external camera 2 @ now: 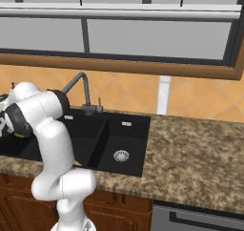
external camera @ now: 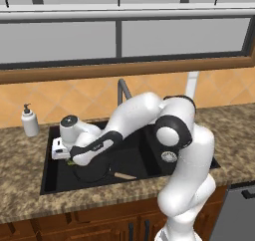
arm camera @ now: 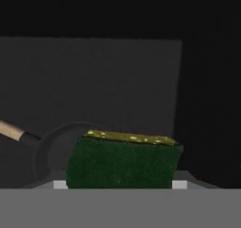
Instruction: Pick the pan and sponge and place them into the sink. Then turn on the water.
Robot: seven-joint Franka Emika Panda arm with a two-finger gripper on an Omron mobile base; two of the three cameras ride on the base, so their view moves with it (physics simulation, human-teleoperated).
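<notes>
My gripper (external camera: 68, 159) hangs low inside the left basin of the black sink (external camera: 134, 150), shut on the sponge (arm camera: 122, 163). In the hand view the sponge is dark green with a yellow layer on top and spans the gap between the fingers. Just beneath it, the round black pan (external camera: 92, 168) lies on the basin floor, its tan-tipped handle (external camera: 125, 176) pointing right. From the hand camera the pan (arm camera: 52, 149) sits behind and left of the sponge. Water is out of view at the dark gooseneck faucet (external camera: 122, 88).
A white soap bottle (external camera: 29, 121) stands on the granite counter left of the sink. The narrower right basin (external camera 2: 124, 139) has a silver drain (external camera 2: 121, 155). The faucet (external camera 2: 78, 82) rises behind the divider, under a window sill.
</notes>
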